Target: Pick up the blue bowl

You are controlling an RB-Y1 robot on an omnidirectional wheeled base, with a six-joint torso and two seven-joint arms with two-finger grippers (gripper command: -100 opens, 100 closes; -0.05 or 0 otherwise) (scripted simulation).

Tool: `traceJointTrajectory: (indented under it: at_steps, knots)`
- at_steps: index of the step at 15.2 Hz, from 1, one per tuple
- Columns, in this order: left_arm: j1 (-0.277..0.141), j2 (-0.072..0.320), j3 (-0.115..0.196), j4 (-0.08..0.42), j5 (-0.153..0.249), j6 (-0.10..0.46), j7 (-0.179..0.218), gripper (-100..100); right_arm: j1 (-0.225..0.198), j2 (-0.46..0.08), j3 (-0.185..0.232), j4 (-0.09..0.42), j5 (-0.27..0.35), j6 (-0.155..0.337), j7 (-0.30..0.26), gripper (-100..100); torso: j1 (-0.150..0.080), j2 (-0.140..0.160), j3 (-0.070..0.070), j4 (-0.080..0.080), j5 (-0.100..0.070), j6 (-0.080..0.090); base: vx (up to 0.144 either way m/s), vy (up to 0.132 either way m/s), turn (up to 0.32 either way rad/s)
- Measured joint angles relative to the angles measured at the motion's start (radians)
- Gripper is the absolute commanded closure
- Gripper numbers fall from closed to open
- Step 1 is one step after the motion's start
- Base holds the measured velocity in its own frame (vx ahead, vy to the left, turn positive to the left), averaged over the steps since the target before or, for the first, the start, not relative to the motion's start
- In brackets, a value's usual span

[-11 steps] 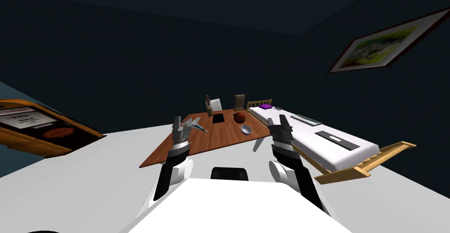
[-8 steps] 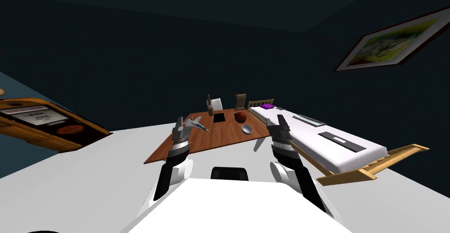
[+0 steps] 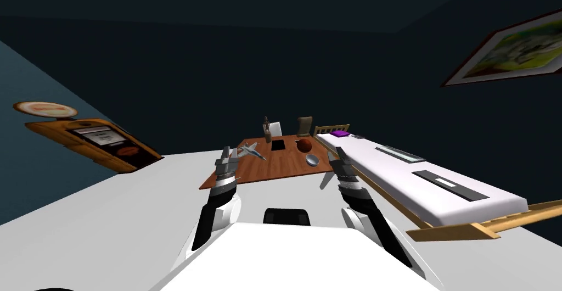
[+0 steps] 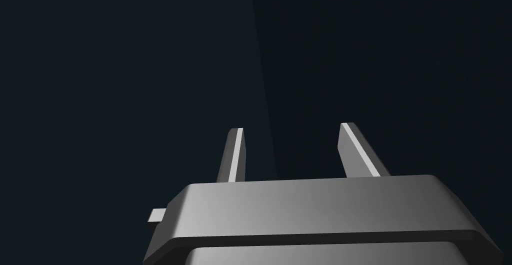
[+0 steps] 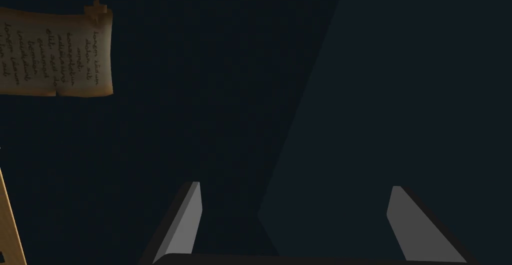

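You are facing a long white bed in a light wooden frame (image 3: 439, 191), lying just beside a brown wooden desk (image 3: 258, 172); the frame is running out past the picture's edge. Both arms are hanging raised, short of the desk, probably as a ready pose while you are closing in. The left hand (image 3: 226, 151) is holding its fingers apart on nothing, and the right hand (image 3: 335, 154) likewise. The pale grey-blue round bowl (image 3: 312, 160) is sitting on the desk near its bed-side edge, just in front of a red-brown ball (image 3: 304, 145). Its blue is barely showing in this dim light, and the right hand is covering the desk's edge beside it.
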Motion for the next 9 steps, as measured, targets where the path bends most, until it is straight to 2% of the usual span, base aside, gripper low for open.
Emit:
traceJointTrajectory:
  at_steps: [4, 7, 9]
  knots:
    - [0.000, 0.000, 0.000, 0.000, 0.000, 0.000, 0.000, 0, 0.021, -0.075, 0.029, 0.043, 0.022, 0.001, 0.012, -100, 0.000, 0.001, 0.000, 0.000, 0.000, 0.000, -0.091, 0.043, 0.202]
    - [0.000, 0.000, 0.000, 0.000, 0.000, 0.000, 0.000, 0, 0.042, -0.134, 0.052, 0.096, 0.040, -0.011, 0.020, -100, 0.000, 0.001, 0.000, 0.000, 0.000, 0.000, -0.085, 0.041, 0.204]
    - [0.000, 0.000, 0.000, 0.000, 0.000, 0.000, 0.000, 0, 0.045, -0.170, 0.058, 0.117, 0.046, -0.008, 0.022, -100, -0.001, 0.000, 0.000, 0.000, 0.000, 0.000, -0.057, 0.025, 0.075]
